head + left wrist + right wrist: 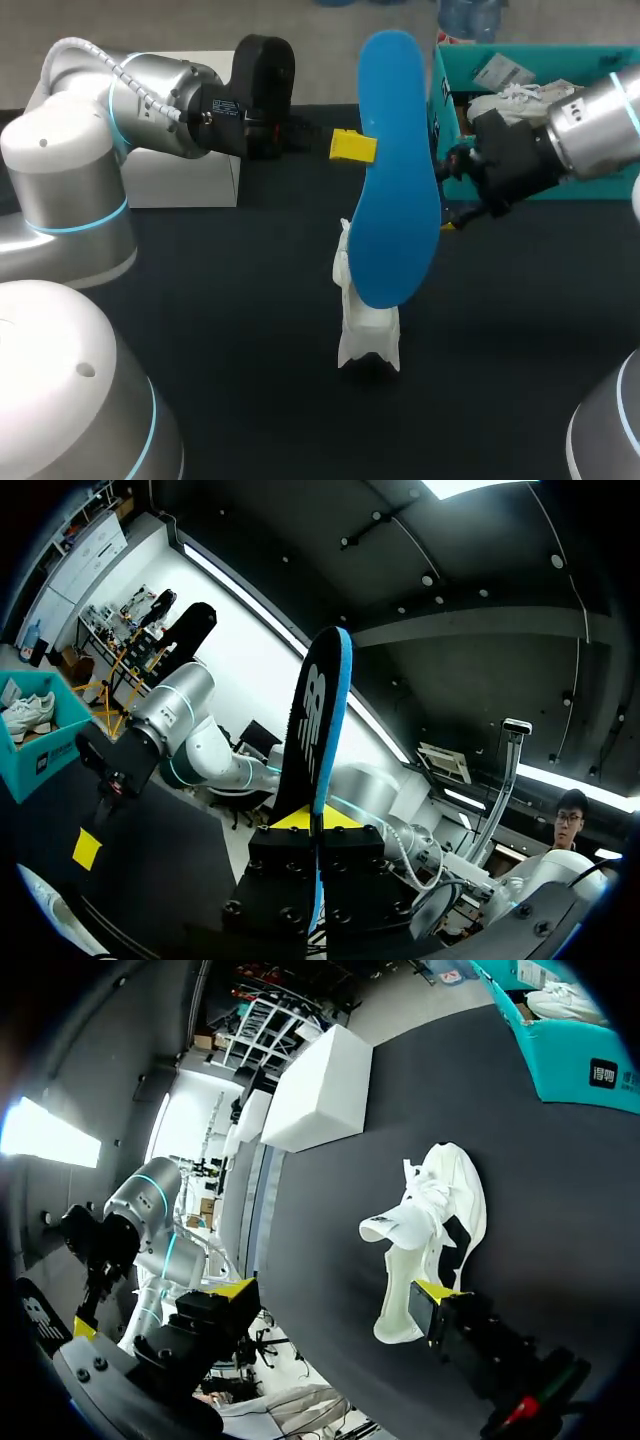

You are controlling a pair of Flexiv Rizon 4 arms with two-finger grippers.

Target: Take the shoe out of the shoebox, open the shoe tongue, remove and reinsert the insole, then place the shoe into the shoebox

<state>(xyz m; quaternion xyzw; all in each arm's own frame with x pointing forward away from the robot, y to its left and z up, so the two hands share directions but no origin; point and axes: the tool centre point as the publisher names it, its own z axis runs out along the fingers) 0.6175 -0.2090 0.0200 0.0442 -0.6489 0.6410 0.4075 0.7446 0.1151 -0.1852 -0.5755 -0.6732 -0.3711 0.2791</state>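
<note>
Your left claw (pixel 300 820) is closed on the edge of the blue insole (pixel 318 710) and holds it upright above the desk (pixel 230 300). Your right claw (pixel 335 1290) is wide open and has nothing in it. The white shoe (pixel 435 1210) lies on the desk ahead of the right claw, below the insole, with its tongue folded out. The teal shoebox (pixel 446 90) stands at the far right of the desk.

My left gripper (pixel 312 822) is clamped on the insole (pixel 318 710), which stands upright out of my fingers, its blue edge facing me. Off to one side and well ahead sits the teal shoebox (pixel 45 745). My right gripper (pixel 95 825) hangs between the shoebox and me, over the black table (pixel 170 870).
</note>
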